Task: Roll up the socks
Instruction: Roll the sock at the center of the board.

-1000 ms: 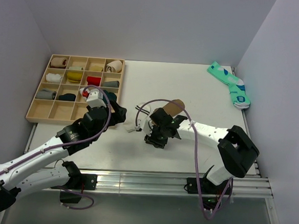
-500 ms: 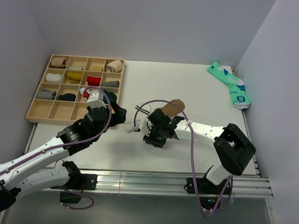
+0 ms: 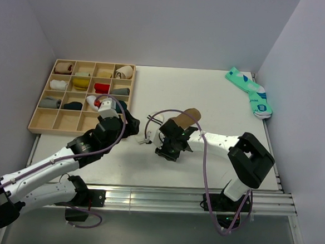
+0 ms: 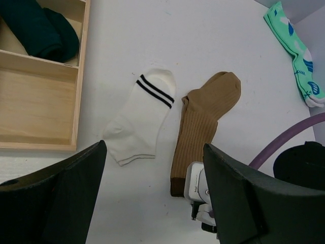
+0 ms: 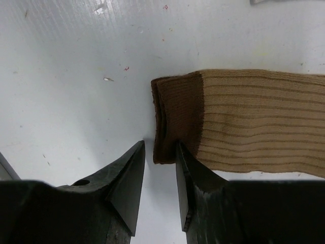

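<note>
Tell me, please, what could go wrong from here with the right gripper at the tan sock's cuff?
The right gripper straddles only a corner of the dark cuff of the tan sock, so it might pinch one layer or slip off. The white sock lies close beside it, so rolling or dragging might snag that one too.

Top view: fixed, high behind the arm bases, tilted down and forward, far enough off to take in the whole tabletop [image 3: 209,92]. Left wrist: mid height, looking down past the left tool [image 4: 155,150]; takes in a tray [image 4: 79,91] corner, white sock [image 4: 139,119], brown sock [image 4: 200,127] and teal socks [image 4: 292,46]. Right wrist: very close to the tabletop, looking down between the fingers of the right tool [image 5: 160,152]; the brown sock's dark cuff end and part of its ribbed leg. All three views share the brown sock; top and left wrist also share tray and teal socks.
</note>
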